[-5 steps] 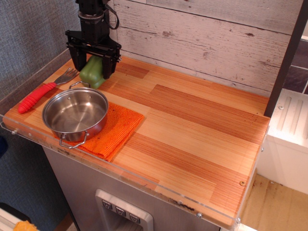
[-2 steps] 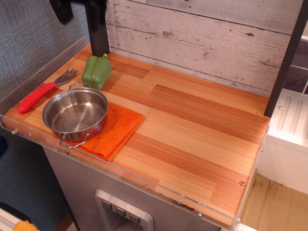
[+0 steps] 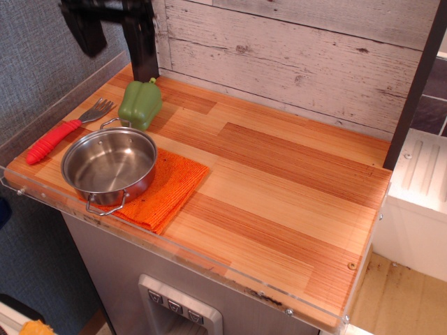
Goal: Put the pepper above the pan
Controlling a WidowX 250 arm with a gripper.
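Note:
The green pepper [image 3: 140,103] lies on its side on the wooden counter, just behind the far rim of the steel pan [image 3: 108,167], close to its rear loop handle. The pan is empty and sits on an orange cloth [image 3: 171,188]. My gripper [image 3: 116,61] hangs above and slightly behind the pepper at the top left, partly cut off by the frame edge. Its black fingers [image 3: 143,49] are spread wide, open, with nothing between them, and it is clear of the pepper.
A fork with a red handle [image 3: 54,139] lies left of the pan near the counter's left edge. A whitewashed plank wall [image 3: 293,56] backs the counter. A dark post [image 3: 415,84] stands at the right, with a white unit [image 3: 419,202] beyond it.
A second ago the fingers were down around the pepper. They have let go and lifted up and away; the pepper stays lying behind the pan.

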